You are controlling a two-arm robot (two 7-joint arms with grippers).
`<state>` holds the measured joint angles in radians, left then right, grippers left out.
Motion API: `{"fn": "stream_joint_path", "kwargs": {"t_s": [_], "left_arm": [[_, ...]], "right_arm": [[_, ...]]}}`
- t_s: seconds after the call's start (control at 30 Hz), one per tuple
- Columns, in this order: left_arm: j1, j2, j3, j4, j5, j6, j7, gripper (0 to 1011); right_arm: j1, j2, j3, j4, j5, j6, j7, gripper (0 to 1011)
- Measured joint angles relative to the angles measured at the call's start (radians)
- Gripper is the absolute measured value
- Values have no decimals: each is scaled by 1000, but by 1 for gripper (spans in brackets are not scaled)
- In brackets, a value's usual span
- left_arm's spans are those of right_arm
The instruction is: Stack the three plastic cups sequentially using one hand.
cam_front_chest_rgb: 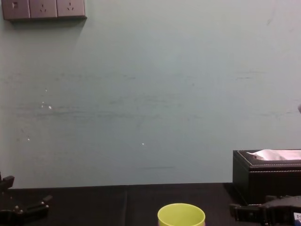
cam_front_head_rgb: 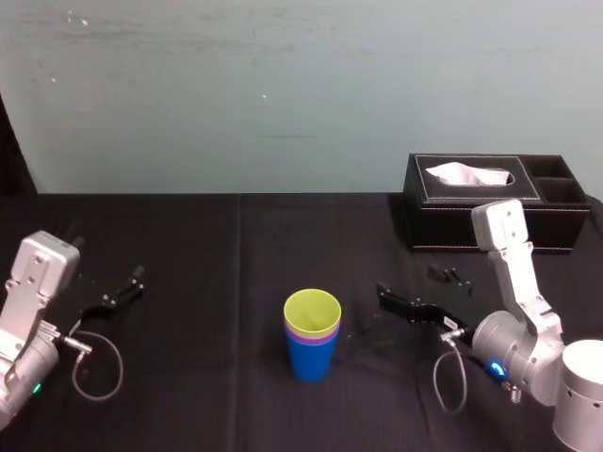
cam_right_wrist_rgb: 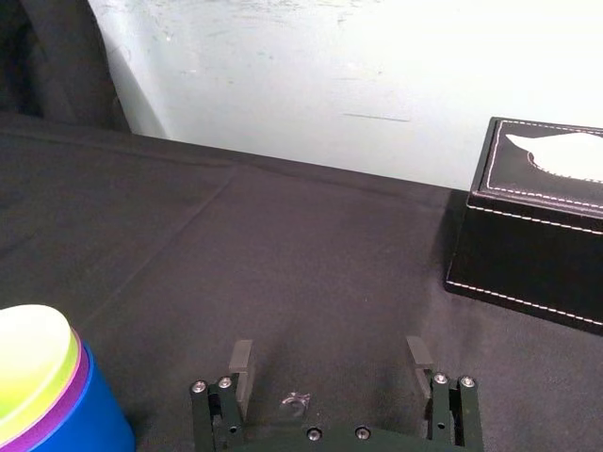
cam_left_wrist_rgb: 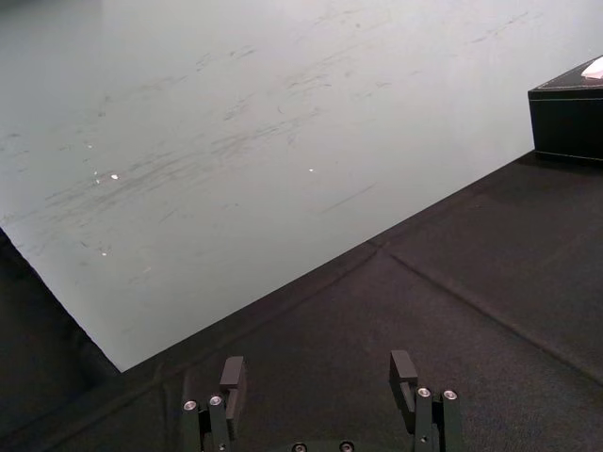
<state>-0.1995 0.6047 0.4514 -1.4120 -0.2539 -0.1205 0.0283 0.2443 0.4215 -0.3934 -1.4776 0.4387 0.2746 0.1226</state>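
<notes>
Cup stack (cam_front_head_rgb: 312, 334) on the table (cam_front_head_rgb: 217, 282) between left tool (cam_front_head_rgb: 124, 287) and right tool (cam_front_head_rgb: 405, 284); tissue box (cam_front_head_rgb: 490, 201) behind right.

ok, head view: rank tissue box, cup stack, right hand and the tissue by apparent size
1. Tissue box, largest.
2. Cup stack and right hand look about alike, so they are not ranked.
3. White tissue, smallest.

cup stack (cam_front_head_rgb: 312, 341) upright on table (cam_front_head_rgb: 188, 311), blue cup (cam_front_head_rgb: 312, 362) outside, purple cup (cam_front_head_rgb: 311, 335) mid, yellow-green cup (cam_front_head_rgb: 312, 309) inside
</notes>
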Motion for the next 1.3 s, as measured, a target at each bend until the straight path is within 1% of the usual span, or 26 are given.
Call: {"fn": "stream_joint_path", "kwargs": {"t_s": [1.3], "left_arm": [[0,0,0,0,0,0,0,1000]], "right_arm": [[0,0,0,-2,2,-1,-3,1003]]}}
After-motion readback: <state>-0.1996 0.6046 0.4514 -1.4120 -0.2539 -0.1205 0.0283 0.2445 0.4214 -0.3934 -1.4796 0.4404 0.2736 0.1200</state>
